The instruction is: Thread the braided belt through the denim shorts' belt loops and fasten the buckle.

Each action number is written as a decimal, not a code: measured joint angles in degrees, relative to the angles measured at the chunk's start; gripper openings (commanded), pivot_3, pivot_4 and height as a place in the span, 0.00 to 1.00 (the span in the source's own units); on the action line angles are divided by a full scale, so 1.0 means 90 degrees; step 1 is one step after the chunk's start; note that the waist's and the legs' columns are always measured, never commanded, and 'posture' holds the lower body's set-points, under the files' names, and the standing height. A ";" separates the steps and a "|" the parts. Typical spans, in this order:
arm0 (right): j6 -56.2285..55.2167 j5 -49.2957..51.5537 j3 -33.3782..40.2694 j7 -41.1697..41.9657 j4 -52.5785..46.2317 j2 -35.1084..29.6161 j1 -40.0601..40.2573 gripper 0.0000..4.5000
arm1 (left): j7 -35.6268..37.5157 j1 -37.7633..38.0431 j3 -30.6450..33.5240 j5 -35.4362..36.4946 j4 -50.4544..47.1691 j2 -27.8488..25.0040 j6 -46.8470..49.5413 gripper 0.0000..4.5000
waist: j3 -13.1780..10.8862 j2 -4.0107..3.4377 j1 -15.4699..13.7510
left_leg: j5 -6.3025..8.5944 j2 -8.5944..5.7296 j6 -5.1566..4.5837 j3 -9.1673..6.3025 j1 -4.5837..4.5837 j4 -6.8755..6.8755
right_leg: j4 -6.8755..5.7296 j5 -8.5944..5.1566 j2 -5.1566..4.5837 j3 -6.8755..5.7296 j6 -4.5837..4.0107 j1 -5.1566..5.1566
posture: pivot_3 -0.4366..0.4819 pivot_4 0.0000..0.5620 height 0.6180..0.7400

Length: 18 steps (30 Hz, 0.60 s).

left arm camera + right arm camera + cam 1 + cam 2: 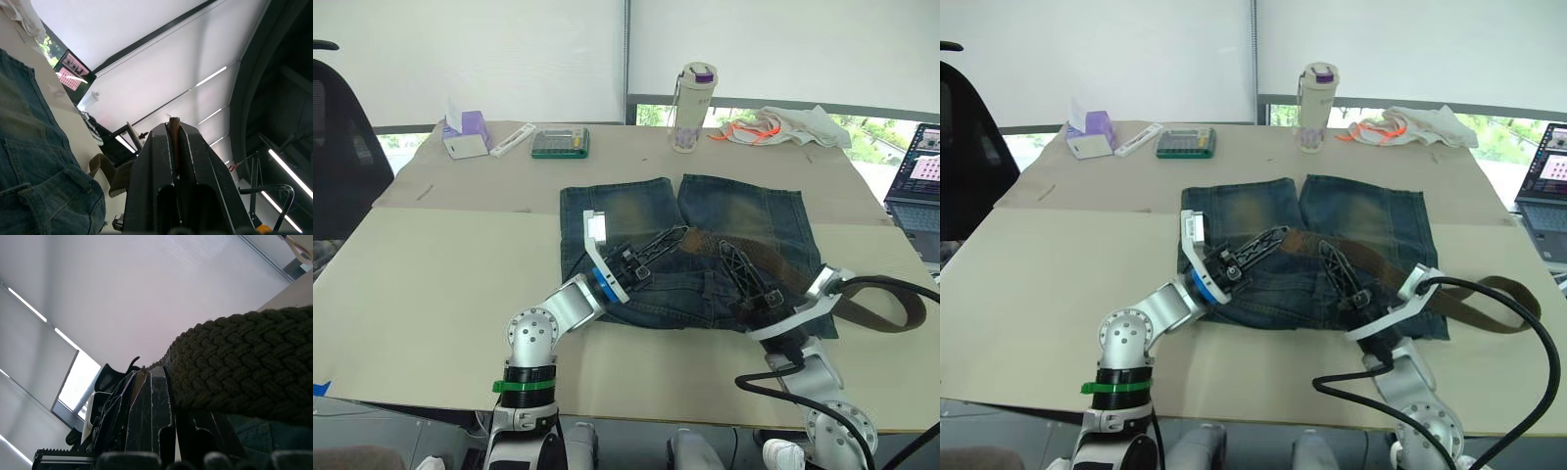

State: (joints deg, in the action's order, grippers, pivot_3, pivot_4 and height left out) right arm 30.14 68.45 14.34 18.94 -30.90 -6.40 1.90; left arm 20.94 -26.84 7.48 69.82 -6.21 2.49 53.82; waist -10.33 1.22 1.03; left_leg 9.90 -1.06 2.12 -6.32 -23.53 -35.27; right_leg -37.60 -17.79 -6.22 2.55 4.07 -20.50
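The denim shorts (636,211) lie flat mid-table, legs pointing away from me. The braided belt (705,241) crosses the waist area and trails off the shorts in a loop to the right (901,315). My left gripper (675,236) reaches over the shorts from the left, shut on the thin brown belt end (173,123). My right gripper (726,251) comes in from the right, shut on the woven strap (244,367). I cannot make out the buckle; both arms cover the waistband.
At the back stand a bottle (692,93), a white cloth with orange cord (783,127), a tissue box (465,132) and a green case (560,142). A laptop (915,181) sits at the right edge, a black chair (337,147) at the left.
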 measured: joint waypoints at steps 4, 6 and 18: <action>-0.0010 0.0056 0.0004 -0.0002 -0.0028 -0.0193 0.0099 0.00 | 0.0025 0.0004 -0.0083 -0.0002 0.0001 -0.0061 0.0000 0.00 | 0.0000 0.0000 -0.0002 | 0.0000 0.0000 0.0000 0.0000 0.0000 0.0000 | 0.0001 0.0000 0.0000 0.0000 0.0000 0.0000 | 0.48 0.27 1.00; -0.0010 0.0070 0.0019 -0.0018 -0.0063 -0.0322 0.0128 0.00 | 0.0063 0.0018 -0.0115 -0.0009 0.0001 -0.0092 -0.0001 0.08 | 0.0000 0.0000 -0.0001 | 0.0000 0.0000 0.0000 0.0000 -0.0001 0.0001 | 0.0001 0.0000 0.0000 0.0000 0.0000 0.0000 | 0.48 0.27 1.00; 0.0616 0.0806 0.2175 -0.0057 0.1486 -0.3194 0.0692 0.00 | 0.2384 0.0442 -0.1575 -0.2170 -0.0724 -0.2338 -0.1077 0.98 | -0.0002 -0.0003 -0.0027 | 0.0000 0.0000 -0.0001 0.0007 -0.0003 0.0012 | 0.0020 0.0003 -0.0001 0.0003 -0.0011 0.0002 | 0.48 0.27 1.00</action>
State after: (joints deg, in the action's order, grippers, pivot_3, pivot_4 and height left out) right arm 35.68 75.70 33.91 18.43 -17.53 -35.15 8.13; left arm 42.40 -22.86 -6.69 50.29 -12.72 -18.55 44.13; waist -10.34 1.20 0.78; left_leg 9.90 -1.05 2.11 -6.26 -23.56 -35.16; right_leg -37.42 -17.76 -6.23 2.58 3.97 -20.48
